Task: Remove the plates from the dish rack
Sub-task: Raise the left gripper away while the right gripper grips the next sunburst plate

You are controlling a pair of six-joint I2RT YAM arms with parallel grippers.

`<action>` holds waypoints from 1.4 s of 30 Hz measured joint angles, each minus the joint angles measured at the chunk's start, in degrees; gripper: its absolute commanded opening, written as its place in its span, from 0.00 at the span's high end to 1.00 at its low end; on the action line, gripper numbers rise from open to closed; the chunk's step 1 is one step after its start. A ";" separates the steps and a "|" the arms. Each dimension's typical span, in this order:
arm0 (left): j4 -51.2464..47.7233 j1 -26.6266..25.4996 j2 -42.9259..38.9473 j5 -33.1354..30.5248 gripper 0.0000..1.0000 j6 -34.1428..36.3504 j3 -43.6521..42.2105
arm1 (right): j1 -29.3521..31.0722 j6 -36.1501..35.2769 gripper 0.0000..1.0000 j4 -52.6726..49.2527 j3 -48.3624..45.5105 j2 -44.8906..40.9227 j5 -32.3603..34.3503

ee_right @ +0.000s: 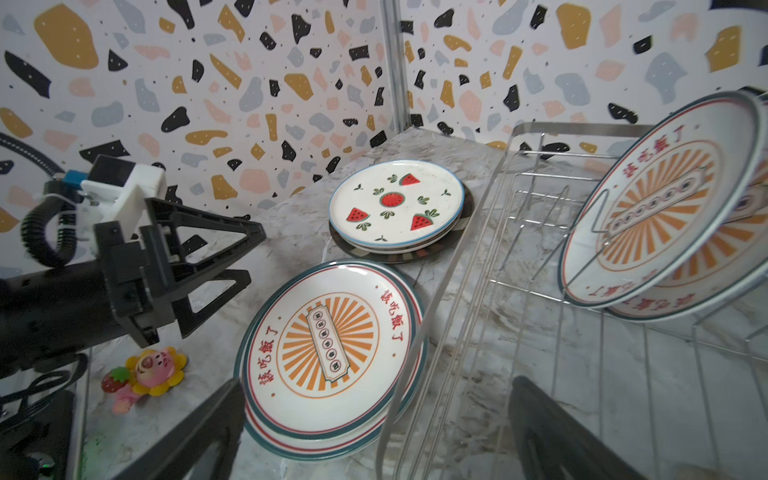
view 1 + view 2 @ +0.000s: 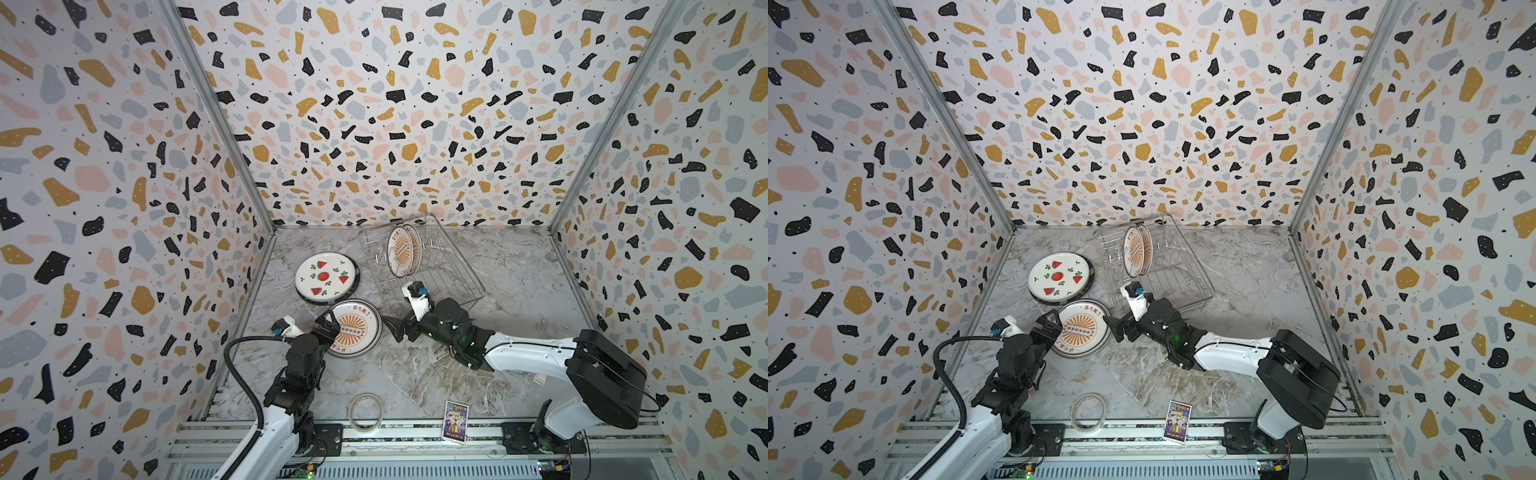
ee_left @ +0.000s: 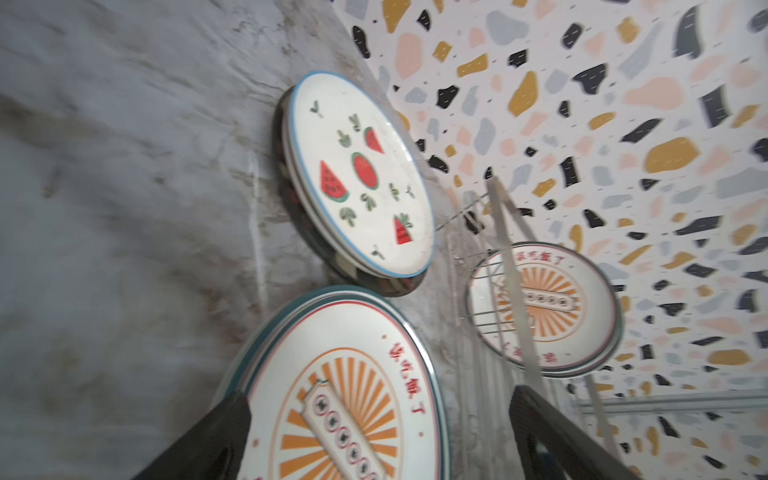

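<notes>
1. Right wrist view: right gripper jaws wide apart, empty; near rim wire of the dish rack runs betw. them. Risk: a lift or sideways pull from here hooks the wire and drags the rack.
2. Both top views, 12 o'clock = far side: rack sits at 12 o'clock of the table ctr. Two plates stand upright in it, leaning tog., toward its 10 o'clock side. My reading: these two are what is left to unload.
3. Risk: a rack jolt tips the pair. Pulling one out leaves the other w/o support, likely to drop onto the wires.
4. L arm: left gripper jaws apart, nothing held, over the 9 o'clock rim of the sunburst stack, which lies flat at rack's 7 o'clock.
5. Risk: a low retreat clips the top plate, sliding it off-ctr. or into the rack rim just beside.
6. Flat at rack's 9 o'clock: watermelon stack, just beside sunburst stack; touching or not, cannot tell. Little room nearby, so a careless set-down could knock either pile.
7. Grippers sit near each other across sunburst stack; crossing paths = collision risk.
8. At 6 o'clock edge, well apart from the work: tape ring, card. No hazard judged.
</notes>
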 measured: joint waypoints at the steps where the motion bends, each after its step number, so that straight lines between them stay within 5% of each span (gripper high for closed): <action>1: 2.25 -0.09 -0.26 1.18 0.00 0.48 -0.13 | -0.87 0.37 0.01 0.31 -0.17 -0.72 0.13; 6: 15.58 -2.29 2.08 6.78 0.00 3.74 -0.63 | -6.29 4.44 0.01 1.03 -0.33 -3.69 1.40; 16: 28.28 -12.79 16.33 14.71 0.00 14.14 6.47 | -22.69 10.01 0.01 5.03 0.50 -0.26 -11.41; 24: 32.92 -16.48 22.56 17.53 0.00 18.58 12.26 | -20.52 5.62 0.16 -0.61 11.39 7.52 -13.90; 34: 36.30 -16.57 25.27 15.52 0.00 18.45 14.73 | -16.41 -1.49 0.48 -15.30 29.11 15.23 -2.80; 42: 38.45 -16.57 23.56 12.79 0.00 18.36 12.87 | -15.98 -2.54 0.57 -24.30 40.98 23.80 4.96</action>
